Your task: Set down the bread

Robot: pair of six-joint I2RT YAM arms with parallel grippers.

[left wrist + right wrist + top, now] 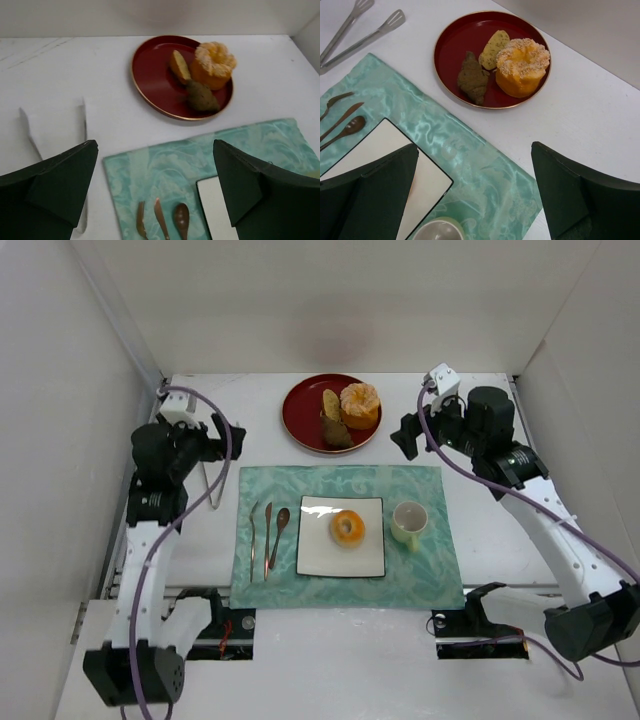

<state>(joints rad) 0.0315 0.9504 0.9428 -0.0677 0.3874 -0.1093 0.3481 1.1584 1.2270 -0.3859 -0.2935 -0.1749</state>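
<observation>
The bread (347, 528), a small golden-orange ring, lies on the white square plate (316, 555) in the middle of the green placemat (440, 580). My left gripper (220, 435) is open and empty, raised over the table left of the red plate. My right gripper (408, 436) is open and empty, raised right of the red plate. Both are well apart from the bread. In the left wrist view the gripper (155, 192) looks down on the mat's corner. In the right wrist view the mat shows at the lower left. The bread is hidden in both wrist views.
A red plate (305, 410) at the back holds a peeled orange (360, 403), a pale yellow slice and a dark brown croissant-shaped piece. A pale cup (408, 524) stands right of the white plate. A fork, knife and spoon (268, 535) lie left of it. Metal tongs (209, 475) lie off the mat's left edge.
</observation>
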